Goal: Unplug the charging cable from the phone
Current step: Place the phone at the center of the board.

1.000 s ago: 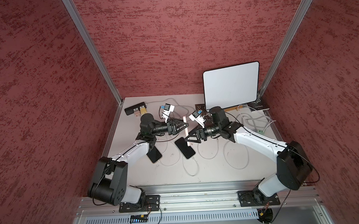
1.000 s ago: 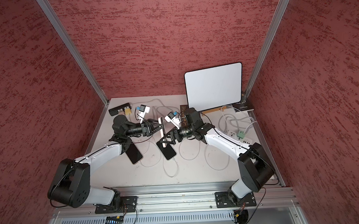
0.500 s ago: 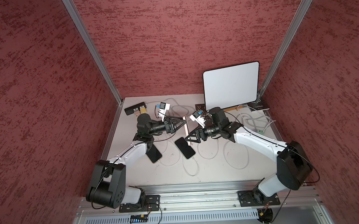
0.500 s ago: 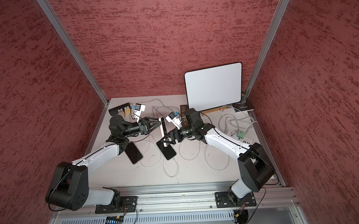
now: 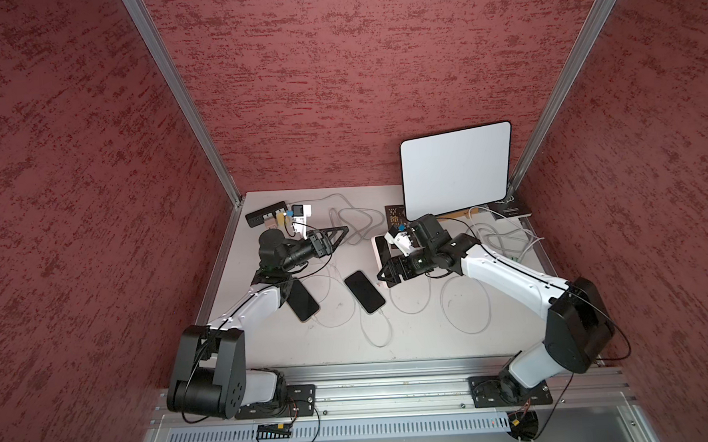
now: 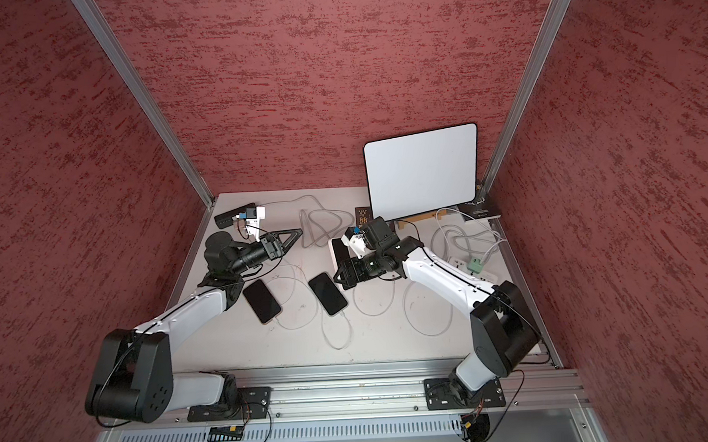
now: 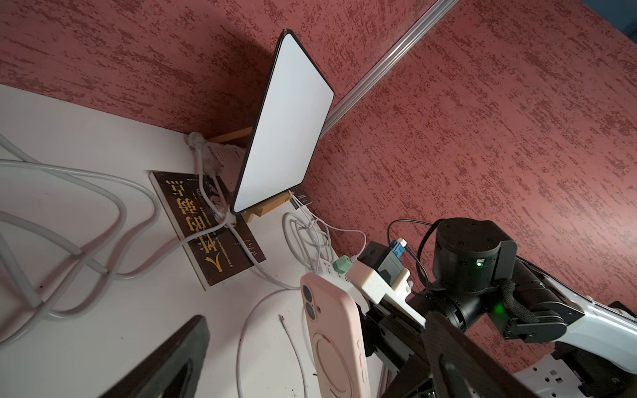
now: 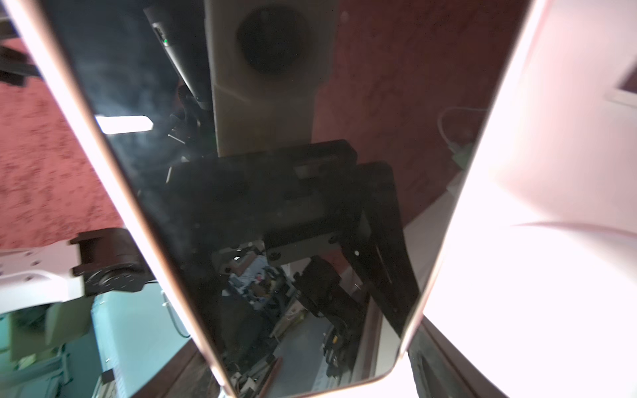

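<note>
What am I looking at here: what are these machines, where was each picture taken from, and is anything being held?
Two robot arms are bolted to a rail in front of the table; each ends in a two-fingered gripper. The two wide pictures come from one camera head overhead; the two close ones come from cameras on the arms' wrists. On the table lie a dark phone, a second dark phone, loose white cables and a book; a white panel stands propped at the back. The right gripper is closed on a pink-cased phone, held on edge; its dark screen fills the right wrist view. The left gripper is open and empty. A thin cable's plug lies loose on the table.
</note>
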You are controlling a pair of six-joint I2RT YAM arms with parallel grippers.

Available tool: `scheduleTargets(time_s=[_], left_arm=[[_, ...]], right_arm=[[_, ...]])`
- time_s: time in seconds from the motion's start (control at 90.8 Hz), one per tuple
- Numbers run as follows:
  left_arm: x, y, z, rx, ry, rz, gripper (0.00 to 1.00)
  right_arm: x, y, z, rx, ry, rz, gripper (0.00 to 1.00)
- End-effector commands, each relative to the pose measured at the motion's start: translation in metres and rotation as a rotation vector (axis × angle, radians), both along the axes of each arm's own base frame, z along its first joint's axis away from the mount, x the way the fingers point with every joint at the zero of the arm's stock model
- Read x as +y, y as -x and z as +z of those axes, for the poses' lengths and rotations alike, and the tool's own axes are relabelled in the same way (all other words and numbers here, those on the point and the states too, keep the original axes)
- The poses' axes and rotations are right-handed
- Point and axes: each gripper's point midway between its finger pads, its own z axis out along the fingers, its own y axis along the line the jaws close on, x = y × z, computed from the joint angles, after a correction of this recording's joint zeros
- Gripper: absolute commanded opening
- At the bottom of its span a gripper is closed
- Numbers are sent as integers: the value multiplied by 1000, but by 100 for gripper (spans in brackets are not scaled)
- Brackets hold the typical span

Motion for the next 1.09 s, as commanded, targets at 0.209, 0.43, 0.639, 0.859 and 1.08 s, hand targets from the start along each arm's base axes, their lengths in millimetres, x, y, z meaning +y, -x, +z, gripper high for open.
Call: scheduleTargets(time_s=[0.209,0.43,0.639,0.859,1.08], left_arm=[[17,-6,-6,-3,-86,127,100],[22,-6,-11,18,-117,160,100],[24,-6,-11,16,-125,175,100],[25,-6,-9,11,-125,181,100],[26,-5,-7,6,-129,189,100]], right_arm=[[-60,-13,-33,42,419,-152,29],[-93,-9,-65,104,652,-156,29],[-107,-2,-94,174,772,-132,32],[-114,0,-112,205,832,-123,33],[-118,3,-128,239,869,-110,35]])
